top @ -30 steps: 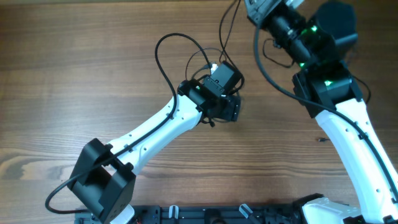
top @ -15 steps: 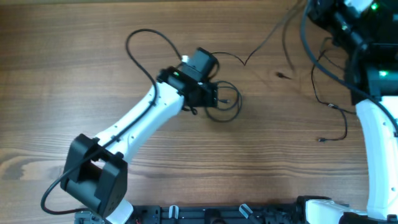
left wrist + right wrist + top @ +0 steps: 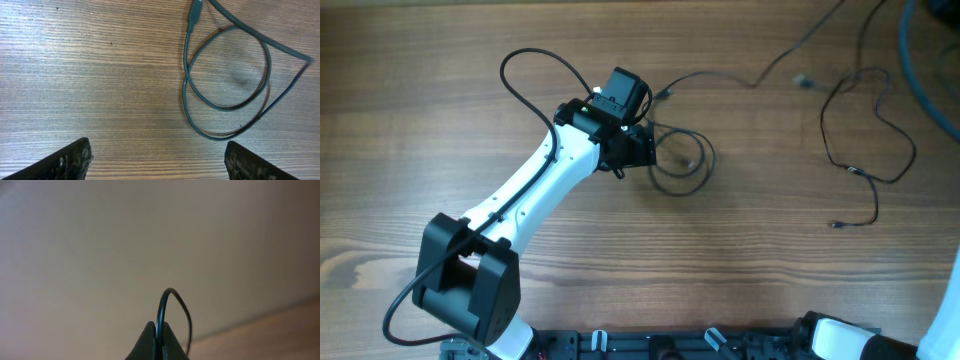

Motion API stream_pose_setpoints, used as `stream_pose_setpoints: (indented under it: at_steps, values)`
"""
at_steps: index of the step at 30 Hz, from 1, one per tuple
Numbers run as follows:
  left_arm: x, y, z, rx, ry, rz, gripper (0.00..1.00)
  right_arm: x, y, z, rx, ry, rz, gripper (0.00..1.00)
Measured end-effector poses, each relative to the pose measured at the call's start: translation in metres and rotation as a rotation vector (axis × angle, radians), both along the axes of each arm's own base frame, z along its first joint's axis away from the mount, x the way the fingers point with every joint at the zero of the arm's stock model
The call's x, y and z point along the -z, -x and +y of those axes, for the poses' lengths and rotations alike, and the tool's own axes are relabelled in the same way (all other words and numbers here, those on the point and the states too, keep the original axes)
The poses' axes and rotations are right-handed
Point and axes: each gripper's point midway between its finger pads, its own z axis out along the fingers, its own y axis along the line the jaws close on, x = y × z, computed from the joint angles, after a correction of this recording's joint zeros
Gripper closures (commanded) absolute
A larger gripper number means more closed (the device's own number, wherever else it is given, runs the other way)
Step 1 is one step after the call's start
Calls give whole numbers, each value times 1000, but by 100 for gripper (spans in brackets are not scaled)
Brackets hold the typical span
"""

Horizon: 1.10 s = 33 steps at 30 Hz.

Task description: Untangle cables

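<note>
A thin black cable lies in a double loop [image 3: 680, 165] on the wooden table, just right of my left gripper [image 3: 632, 148]. One strand of it runs off to the upper right [image 3: 760, 75]. In the left wrist view the loop [image 3: 227, 75] and its plug [image 3: 194, 15] lie ahead of my open, empty left gripper [image 3: 159, 165]. A second thin cable [image 3: 865, 150] lies winding at the right, with small plugs at its ends. My right gripper [image 3: 156, 330] is shut on a black cable [image 3: 167, 305] and held high. It is out of the overhead view.
A thick blurred arm cable [image 3: 910, 60] hangs at the top right. Part of the right arm [image 3: 945, 310] shows at the lower right edge. The left arm's own cable [image 3: 535, 75] arcs over the table. The arm mounts [image 3: 650, 345] line the front edge.
The right arm has risen out of the overhead view, pulling a cable up and right. The left gripper has moved left. The cables now lie spread apart.
</note>
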Motion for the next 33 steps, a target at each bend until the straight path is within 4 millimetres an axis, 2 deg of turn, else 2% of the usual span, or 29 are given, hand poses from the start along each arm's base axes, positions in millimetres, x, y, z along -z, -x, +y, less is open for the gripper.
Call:
stream_pose_setpoints:
  at_steps: [2,4,5,8,12,14,15,17,19,22,26,27,29,30,31,33]
  values:
    - [0,1,1,0,-2,3,13,-28,12,-15,48,11,-69,96]
    - [0,1,0,0,-1,3,13,-41,18,-23,70,6,-108,96]
    - [0,1,0,0,-1,3,13,-55,24,-28,76,-2,-158,96]
    - [0,1,1,0,-2,4,13,-83,30,-25,40,-7,-269,96]
    - [0,1,0,1,1,5,13,-106,37,-24,34,-14,-359,96]
    - [0,1,0,1,0,6,13,-110,39,-25,47,-18,-378,96]
    - [0,1,0,1,0,6,13,-108,39,-27,58,-26,-366,96]
    - [0,1,0,1,1,6,12,-90,36,-33,90,-56,-286,95]
    - [1,1,0,1,0,7,13,-53,32,-42,146,-93,-137,95]
    - [1,2,1,1,-3,11,12,17,29,-62,258,-150,125,96]
    - [1,4,2,1,-6,18,12,64,10,-78,304,-168,269,96]
    - [1,4,2,1,-6,18,12,69,2,-80,297,-164,273,96]
    - [1,4,2,1,-6,18,13,60,-13,-78,235,-139,210,96]
    - [1,4,2,1,-6,18,12,47,-20,-72,181,-115,154,96]
    - [1,4,2,1,-6,18,12,23,-25,-59,90,-74,56,96]
    - [1,4,2,1,-6,17,13,-16,-24,-31,-77,6,-92,96]
